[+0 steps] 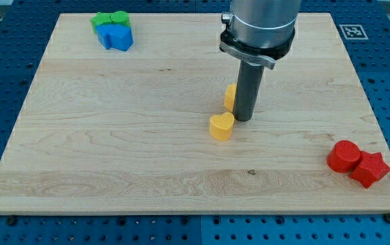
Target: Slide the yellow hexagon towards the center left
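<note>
A yellow block (229,97), likely the hexagon, sits near the board's middle, mostly hidden behind my rod. My tip (244,120) rests on the board just to the right of it, touching or nearly touching. A yellow heart-shaped block (221,126) lies just below and left of the tip, close to the hidden yellow block.
A green block (109,19) and a blue block (116,37) sit together at the board's top left. A red cylinder (344,156) and a red star-like block (370,169) sit at the bottom right. The wooden board (113,136) has edges all around.
</note>
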Robot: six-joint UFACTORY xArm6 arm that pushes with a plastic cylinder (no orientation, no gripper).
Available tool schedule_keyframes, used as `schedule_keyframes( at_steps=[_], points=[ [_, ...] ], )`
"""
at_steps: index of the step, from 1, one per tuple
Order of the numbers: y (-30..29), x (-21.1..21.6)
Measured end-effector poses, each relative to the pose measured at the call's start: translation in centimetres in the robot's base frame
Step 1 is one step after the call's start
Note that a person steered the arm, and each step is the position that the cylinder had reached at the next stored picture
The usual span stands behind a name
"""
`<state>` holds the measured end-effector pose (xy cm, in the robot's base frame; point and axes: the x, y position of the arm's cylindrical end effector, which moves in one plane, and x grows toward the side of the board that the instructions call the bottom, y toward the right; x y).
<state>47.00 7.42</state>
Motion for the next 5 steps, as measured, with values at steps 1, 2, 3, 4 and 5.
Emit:
schedule_keyframes(
  at_steps=[1,2,3,4,5],
  points=[
    [-0.6,-0.4],
    [-3.1,-4.1],
    [0.8,-3.3],
    [7.2,-2.3],
    [5.7,-3.6]
  ],
)
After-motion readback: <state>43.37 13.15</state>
